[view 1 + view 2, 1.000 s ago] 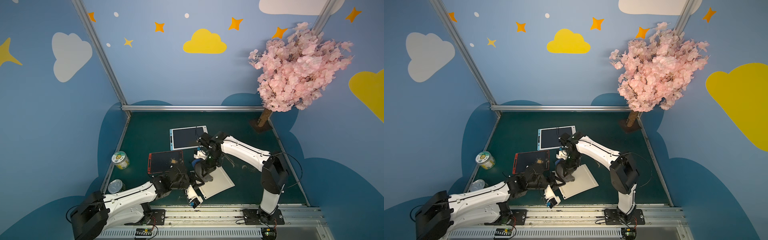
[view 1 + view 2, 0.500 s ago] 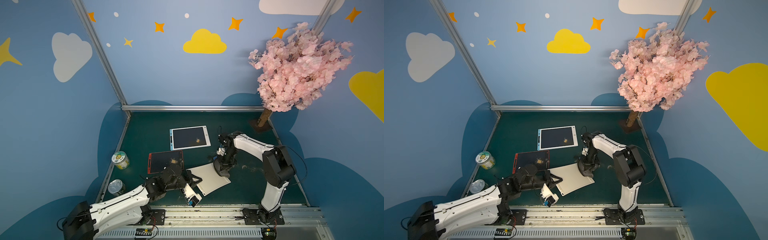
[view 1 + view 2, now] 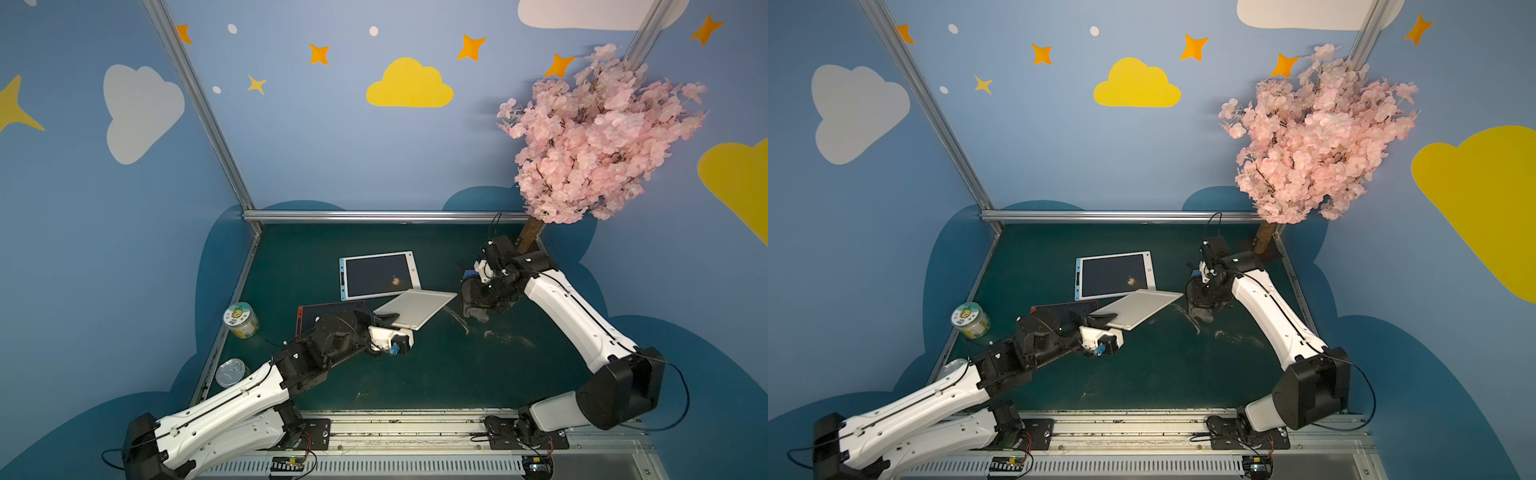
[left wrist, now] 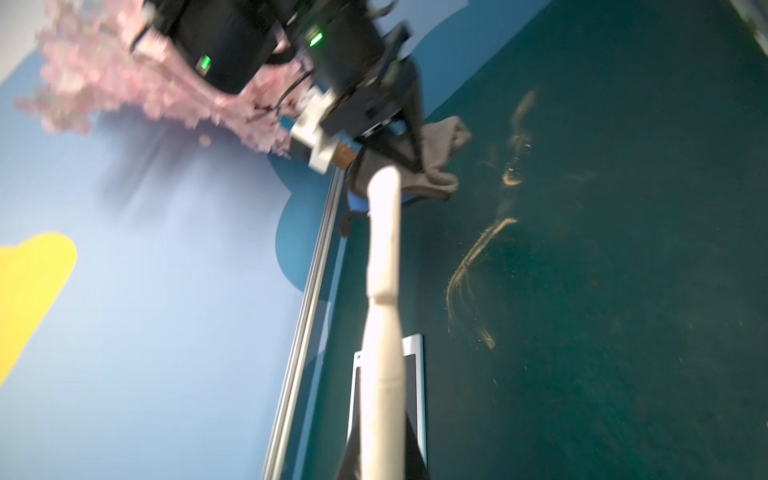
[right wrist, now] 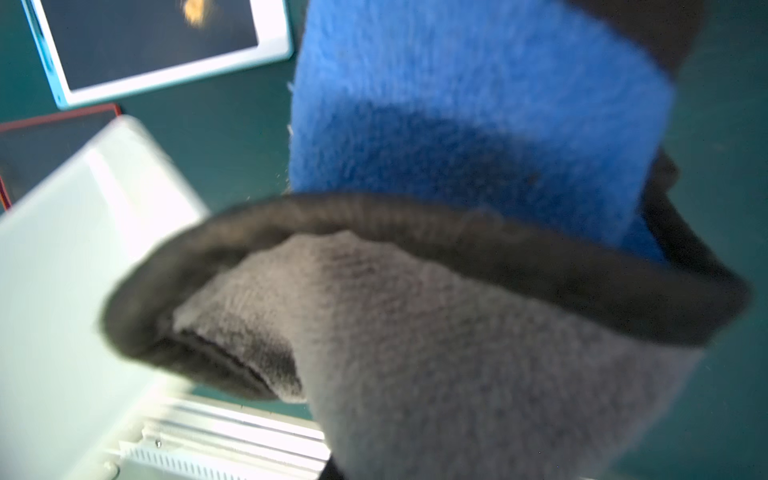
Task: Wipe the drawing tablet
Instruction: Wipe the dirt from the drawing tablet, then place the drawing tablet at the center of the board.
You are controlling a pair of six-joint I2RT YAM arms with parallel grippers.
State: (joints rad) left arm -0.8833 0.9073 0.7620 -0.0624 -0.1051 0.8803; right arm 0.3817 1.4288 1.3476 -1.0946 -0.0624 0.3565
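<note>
My left gripper (image 3: 384, 319) is shut on the near edge of a white drawing tablet (image 3: 415, 307), held tilted above the green mat; the left wrist view shows this tablet (image 4: 384, 291) edge-on. My right gripper (image 3: 484, 293) is to its right, apart from it, shut on a grey and blue cloth (image 3: 473, 309) that hangs down to the mat and hides the fingers (image 5: 457, 332). A blue-edged tablet (image 3: 378, 275) with an orange smudge lies flat behind. A red-edged tablet (image 3: 328, 313) is partly under my left arm.
Pale crumbs (image 3: 505, 336) streak the mat under the right arm. A yellow-labelled jar (image 3: 241, 320) and a round tin (image 3: 230, 372) stand by the left rail. A pink blossom tree (image 3: 590, 137) stands in the back right corner.
The right gripper with the cloth has swept off the white tablet to the right. The left gripper has lifted and tilted that tablet, carrying it back over the red one.
</note>
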